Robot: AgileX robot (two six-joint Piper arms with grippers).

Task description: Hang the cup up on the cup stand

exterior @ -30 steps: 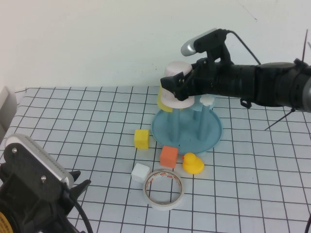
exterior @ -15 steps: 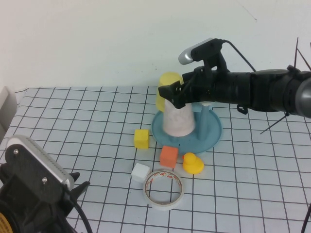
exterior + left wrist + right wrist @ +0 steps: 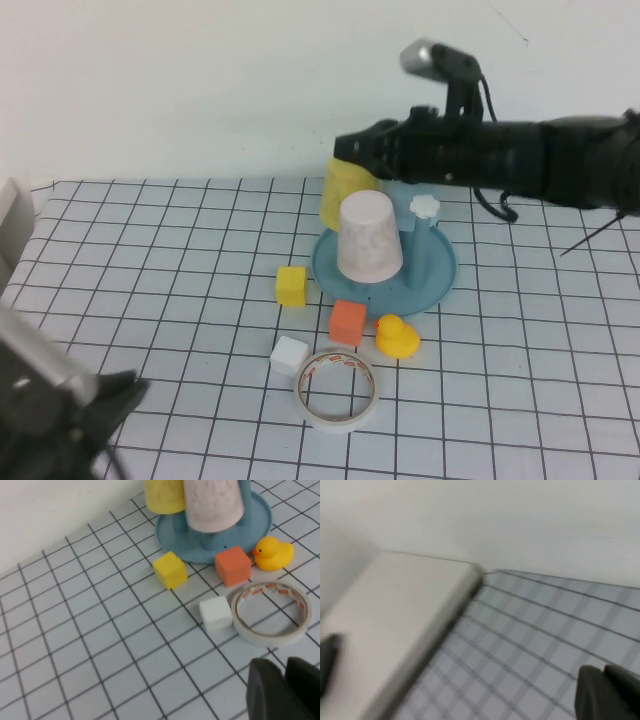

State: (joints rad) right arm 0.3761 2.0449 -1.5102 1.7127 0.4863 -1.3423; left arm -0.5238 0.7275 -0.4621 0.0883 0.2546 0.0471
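In the high view, the cup point(image 3: 369, 238) sits upside down on the cup stand point(image 3: 437, 278), over one of its pegs, near the middle of the table point(image 3: 180, 260). A yellow cup point(image 3: 345, 190) hangs just behind it, at about 11 o'clock from it. One free peg with a white flower cap point(image 3: 425, 207) stands at 2 o'clock from the pink cup. The right gripper point(image 3: 350, 152) is above and behind the stand, apart from the cup, and its claw is closed on nothing. In front of the stand lie a yellow block point(image 3: 291, 285), an orange block point(image 3: 347, 322), a yellow duck point(image 3: 397, 336), a white block point(image 3: 288, 355) and a tape roll point(image 3: 336, 389). The left gripper point(image 3: 112, 392) is at 7 o'clock, raised above the near edge of the table.

In the left wrist view, the left gripper point(image 3: 285, 689) shows its two dark fingers pressed nearly together, holding nothing. The cup point(image 3: 212, 505) and the yellow cup point(image 3: 164, 495) hang side by side over the stand point(image 3: 260, 515).

In the right wrist view, the right gripper point(image 3: 606, 690) shows narrow, closed fingers over the grid table point(image 3: 530, 630).
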